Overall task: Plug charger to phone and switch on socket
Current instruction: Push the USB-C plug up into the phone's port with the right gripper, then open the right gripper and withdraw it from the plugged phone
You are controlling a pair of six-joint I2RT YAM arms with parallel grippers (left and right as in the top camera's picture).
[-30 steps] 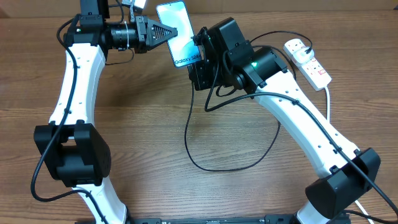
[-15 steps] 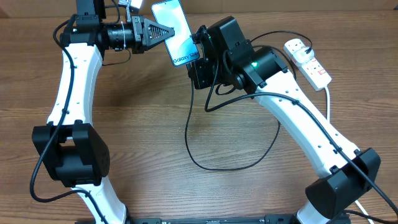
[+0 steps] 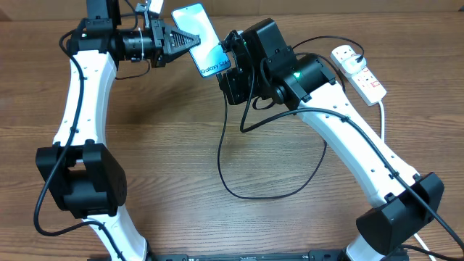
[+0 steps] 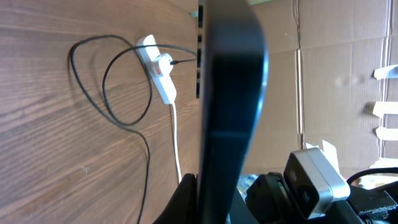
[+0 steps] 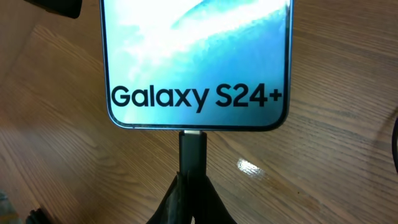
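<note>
The phone [image 3: 199, 33] with its blue-cyan screen is held above the table at the back, tilted. My left gripper [image 3: 190, 41] is shut on its edge; in the left wrist view the phone [image 4: 231, 93] shows edge-on between the jaws [image 4: 233, 202]. My right gripper [image 3: 230, 67] is shut on the charger plug tip [image 5: 193, 152], which touches the bottom edge of the phone [image 5: 196, 62] below the "Galaxy S24+" text. The black charger cable [image 3: 239, 190] loops over the table to the white wall plug [image 3: 346, 53] in the socket [image 3: 360, 72].
The socket strip [image 4: 158, 71] lies at the table's right rear with its thick white cord [image 4: 176, 140] running off toward the front. Cardboard walls [image 4: 336, 62] stand behind the table. The cable loop lies between the two arm bases.
The left gripper has carried the phone a little left. The right gripper with the plug tip has stayed against the phone's bottom end.
</note>
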